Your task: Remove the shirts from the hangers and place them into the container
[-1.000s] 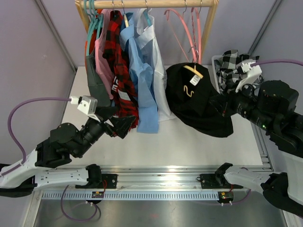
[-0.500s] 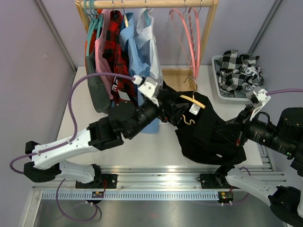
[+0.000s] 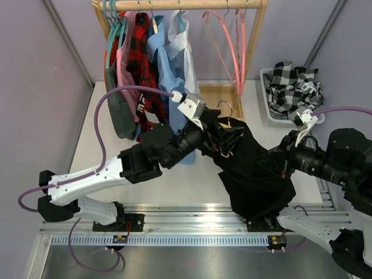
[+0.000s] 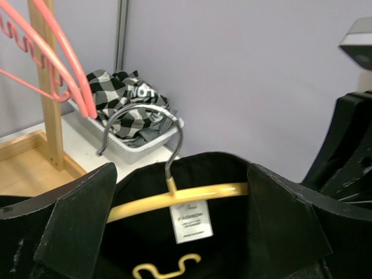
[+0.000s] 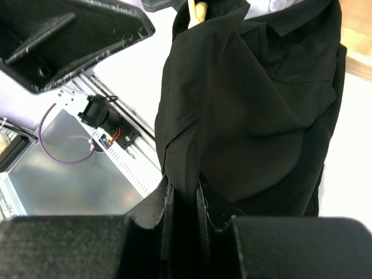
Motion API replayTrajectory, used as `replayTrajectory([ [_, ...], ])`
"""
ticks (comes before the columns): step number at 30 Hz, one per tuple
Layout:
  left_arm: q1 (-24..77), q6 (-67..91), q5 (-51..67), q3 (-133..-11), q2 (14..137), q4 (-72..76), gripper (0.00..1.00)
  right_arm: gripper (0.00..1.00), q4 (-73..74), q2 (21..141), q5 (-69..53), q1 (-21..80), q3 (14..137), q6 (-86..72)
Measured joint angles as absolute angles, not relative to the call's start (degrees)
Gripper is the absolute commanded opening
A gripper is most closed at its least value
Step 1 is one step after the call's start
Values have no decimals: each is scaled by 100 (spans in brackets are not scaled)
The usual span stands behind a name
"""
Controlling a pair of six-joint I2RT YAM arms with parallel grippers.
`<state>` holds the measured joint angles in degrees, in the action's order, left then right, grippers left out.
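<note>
Centrally, the black shirt [image 3: 256, 168] is off the rail and hangs in a dark bunch between my two arms, over the near part of the table [image 3: 174, 180], with its lower folds reaching the mounting rail at the front edge. A yellow hanger [image 4: 174, 197] sits inside its collar, and the hanger's metal hook [image 4: 145, 116] pokes up free, caught on nothing. My right gripper [image 5: 185, 200] is closed on a narrow fold of the black cloth. My left gripper [image 3: 224, 136] hovers at the collar with its jaws spread wide, holding nothing. Beyond, at the table's far right, the white basket [image 3: 279, 121] already holds a black-and-white check shirt [image 3: 288, 87]. On the wooden rail [image 3: 186, 4] at the back hang the red-and-black check shirt [image 3: 142, 64], the light blue shirt [image 3: 174, 87] and others, beside bare pink hangers [image 3: 232, 40]. As I judge it, the hanger is the main risk. Nothing grips it, so any pull from the right arm would drag shirt and hanger along together. The pinch is also thin, so the shirt's weight could slide the cloth out, and the low folds could snag on the front rail.
</note>
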<state>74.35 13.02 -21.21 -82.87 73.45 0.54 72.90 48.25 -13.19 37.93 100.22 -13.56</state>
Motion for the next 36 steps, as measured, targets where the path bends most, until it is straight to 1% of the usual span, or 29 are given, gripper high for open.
replayTrajectory([
  [7, 7435, 1518, -1990, -8289, 7607, 329, 99, 0, 7052, 4829, -1326, 3793, 9898, -1393],
  [9, 7435, 1559, -2014, -8289, 7677, 349, 96, 0, 6989, 4827, -1328, 3793, 9898, -1400],
  [10, 7435, 1586, -2034, -8283, 7701, 362, 91, 0, 6963, 4827, -1328, 3793, 9898, -1404],
  [11, 7435, 1619, -2069, -8272, 7712, 377, 78, 0, 6952, 4827, -1328, 3793, 9898, -1417],
  [13, 7435, 1667, -2169, -8228, 7708, 447, 65, 0, 6949, 4825, -1337, 3793, 9900, -1428],
  [14, 7435, 1673, -2220, -8211, 7708, 482, 48, 0, 6947, 4821, -1343, 3793, 9900, -1435],
  [16, 7428, 1680, -2373, -8189, 7708, 499, 36, 0, 6958, 4805, -1358, 3793, 9900, -1441],
  [17, 7422, 1684, -2440, -8187, 7708, 491, 20, 0, 6963, 4794, -1363, 3793, 9900, -1444],
  [20, 7411, 1695, -2609, -8187, 7708, 486, 0, 0, 6963, 4762, -1365, 3793, 9907, -1452],
  [24, 7413, 1789, -2641, -8189, 7708, 517, 0, 0, 6960, 4746, -1363, 3793, 9909, -1459],
  [25, 7413, 1793, -2650, -8191, 7708, 513, 0, 6, 6960, 4746, -1363, 3793, 9909, -1459],
  [26, 7413, 1791, -2663, -8193, 7708, 506, 0, 35, 6963, 4751, -1367, 3793, 9909, -1457],
  [27, 7413, 1789, -2676, -8204, 7708, 491, 0, 40, 6963, 4753, -1367, 3793, 9909, -1457],
  [29, 7411, 1653, -2742, -8278, 7732, 344, 0, 46, 6873, 4759, -1448, 3793, 9909, -1455],
  [30, 7378, 1575, -2755, -8364, 7771, 204, 0, 55, 6803, 4759, -1468, 3793, 9913, -1439],
  [33, 7201, 1406, -2762, -8702, 7981, -154, 0, 62, 6713, 4753, -1459, 3793, 9915, -1372],
  [36, 6845, 1291, -2727, -9181, 8217, -582, 0, 62, 6711, 4735, -1455, 3795, 9913, -1341],
])
